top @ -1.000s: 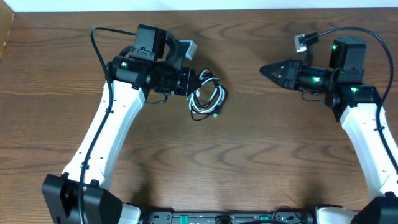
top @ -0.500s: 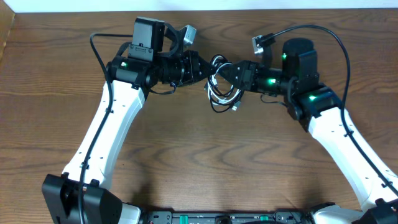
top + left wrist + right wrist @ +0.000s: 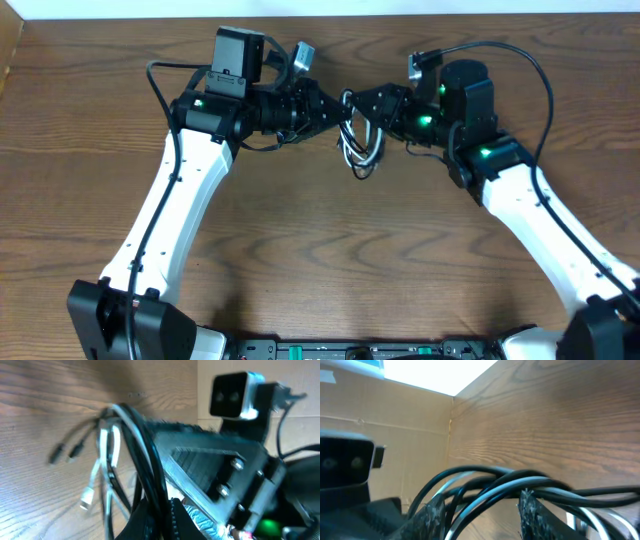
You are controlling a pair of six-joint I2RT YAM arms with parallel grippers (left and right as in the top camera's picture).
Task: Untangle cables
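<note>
- the left arm (image 3: 165, 215) reaches right along the far side of the tabletop (image 3: 320, 270). the left jaws are closed on the cables (image 3: 360, 140), 1 black and 1 white, looped together at the tips.
- the loops sit between the 2 arms, with the white plug end (image 3: 87, 499) trailing below.
- the right arm (image 3: 545, 225) reaches left with its wrist bent. the right jaws stand parted, strands running across the gap.

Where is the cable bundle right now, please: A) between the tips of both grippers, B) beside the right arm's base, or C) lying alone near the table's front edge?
A: the cables sit where the left gripper and the right gripper meet tip to tip.
</note>
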